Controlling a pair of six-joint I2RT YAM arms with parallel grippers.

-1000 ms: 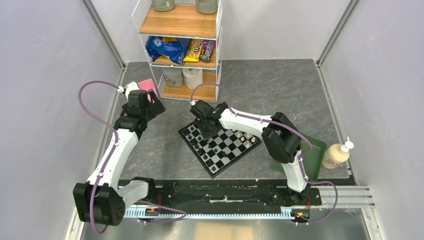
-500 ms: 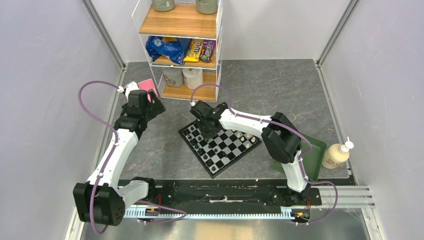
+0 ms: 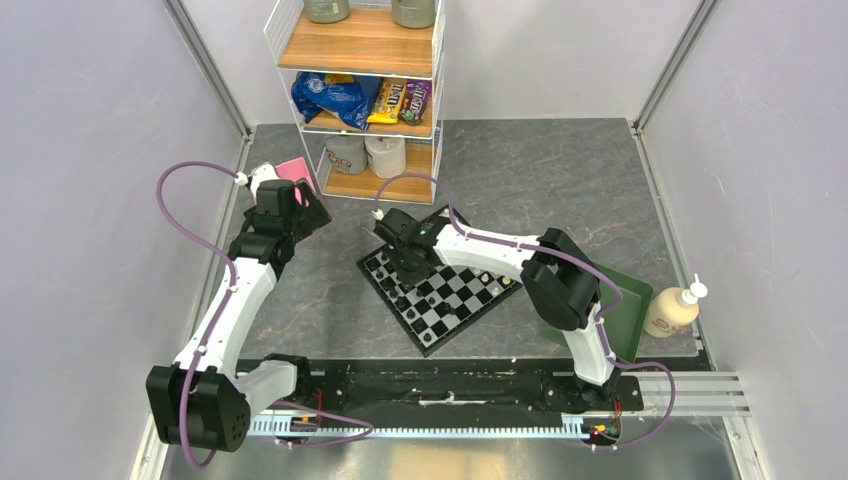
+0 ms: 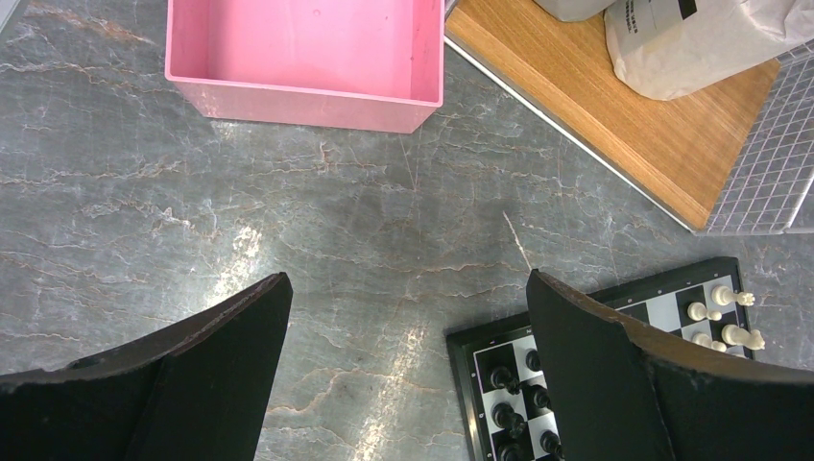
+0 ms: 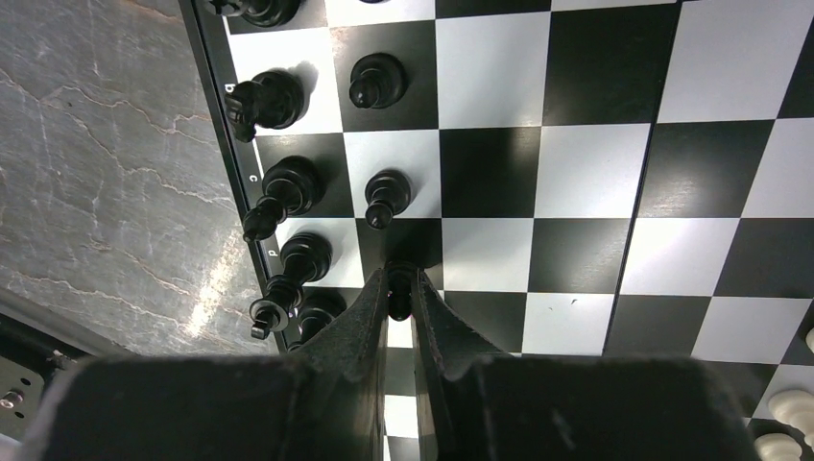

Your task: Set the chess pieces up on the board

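Observation:
The board (image 3: 455, 300) lies tilted in the middle of the table. Black chess pieces (image 5: 283, 192) stand in two rows along its left edge, and cream ones (image 5: 782, 423) along the opposite edge. My right gripper (image 5: 398, 288) hangs low over the black side, shut on a black pawn (image 5: 398, 300) above the second row. My left gripper (image 4: 408, 375) stands open over bare table, between the pink box (image 4: 302, 48) and the board's corner (image 4: 459, 365), with nothing between its fingers.
A wire shelf (image 3: 362, 60) with snack bags, rolls and jars stands behind the board. Its bottom wooden board (image 4: 614, 115) is close to my left gripper. A green tray (image 3: 620, 310) and a soap bottle (image 3: 672, 310) sit at the right.
My right gripper's jaws have closed on the black pawn, and the gripper has shifted slightly to the left over the black rows. The left arm has not moved.

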